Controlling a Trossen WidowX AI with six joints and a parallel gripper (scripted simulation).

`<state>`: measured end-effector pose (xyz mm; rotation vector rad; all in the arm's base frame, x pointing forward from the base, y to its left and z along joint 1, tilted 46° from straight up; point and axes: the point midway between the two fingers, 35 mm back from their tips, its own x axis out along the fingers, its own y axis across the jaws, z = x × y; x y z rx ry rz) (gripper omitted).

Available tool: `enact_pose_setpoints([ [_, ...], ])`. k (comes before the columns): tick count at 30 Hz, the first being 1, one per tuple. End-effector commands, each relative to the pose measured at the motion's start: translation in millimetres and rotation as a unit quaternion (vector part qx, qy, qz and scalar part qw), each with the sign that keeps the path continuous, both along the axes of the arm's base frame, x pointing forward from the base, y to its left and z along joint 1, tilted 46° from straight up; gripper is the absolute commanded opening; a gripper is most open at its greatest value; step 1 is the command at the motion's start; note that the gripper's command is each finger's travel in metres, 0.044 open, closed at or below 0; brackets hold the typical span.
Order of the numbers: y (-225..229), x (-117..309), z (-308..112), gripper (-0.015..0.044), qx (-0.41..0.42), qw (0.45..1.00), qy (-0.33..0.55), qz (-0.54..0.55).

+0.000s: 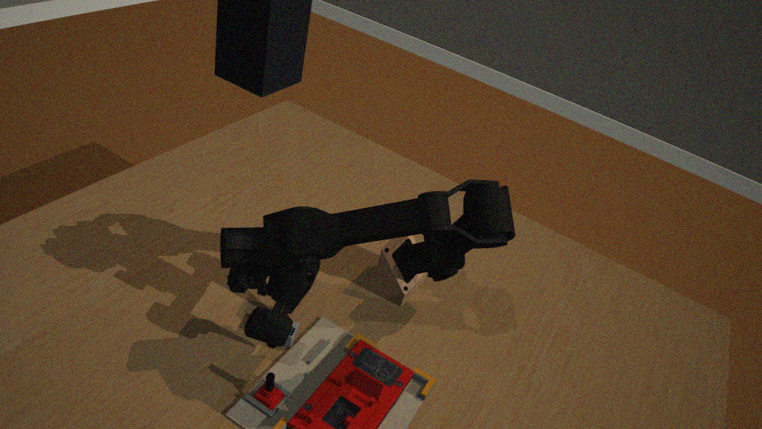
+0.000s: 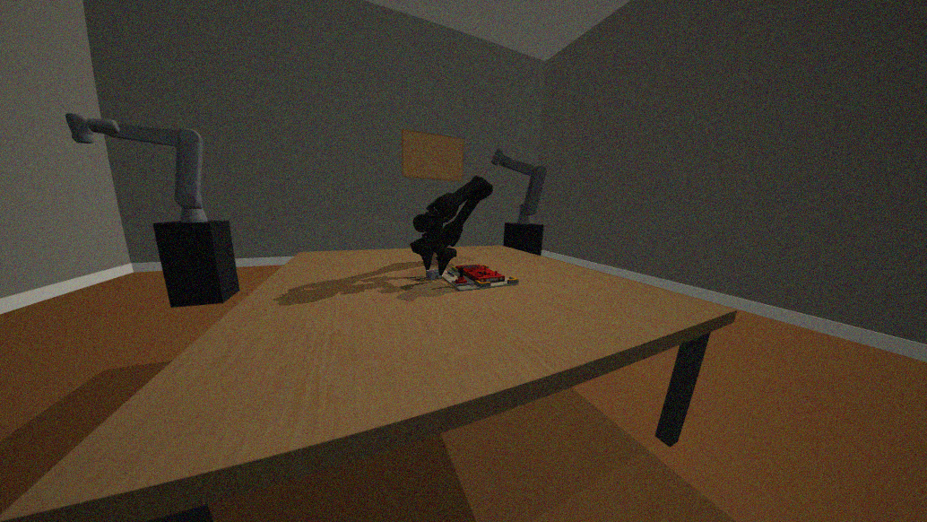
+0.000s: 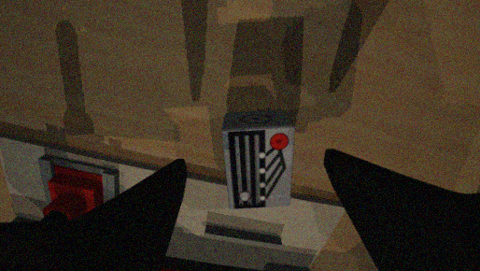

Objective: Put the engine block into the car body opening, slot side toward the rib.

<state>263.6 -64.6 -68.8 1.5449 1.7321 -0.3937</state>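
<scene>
The engine block (image 1: pixel 295 335) (image 2: pixel 432 274) (image 3: pixel 260 168) is a small pale grey box with black stripes and a red dot on its printed face. It stands by the long edge of the pale tray. My gripper (image 2: pixel 435 269) (image 3: pixel 255 161) is open, with one black finger on each side of the block and gaps on both sides in the wrist view. In the top view the hand hides most of the block. The red car body (image 1: pixel 320 395) (image 2: pixel 476 271) sits on the tray, with a dark opening (image 1: pixel 340 411) in it. Which side the slot is on cannot be told.
The pale tray (image 1: pixel 326 326) (image 3: pixel 198 193) has yellow corner brackets (image 1: pixel 428 384) around the car body. A red piece (image 1: pixel 269 398) (image 3: pixel 75 189) with an upright black peg stands in a grey holder at the tray's end. A slotted strip (image 3: pixel 245 227) lies beside the block.
</scene>
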Motion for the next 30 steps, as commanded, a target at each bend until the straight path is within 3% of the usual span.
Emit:
enact_pose_setpoints([
  [1,2,-2,-1,0.0309,0.004,1.000,0.004,-0.002],
  [7,2,-2,-1,0.0151,0.004,1.000,0.004,-0.002],
  [14,2,-2,-1,0.0105,0.004,1.000,0.004,-0.002],
  [18,-1,-1,1,0.0000,0.004,1.000,0.004,-0.003],
  [30,-30,3,24,0.0000,0.001,1.000,0.004,-0.003],
])
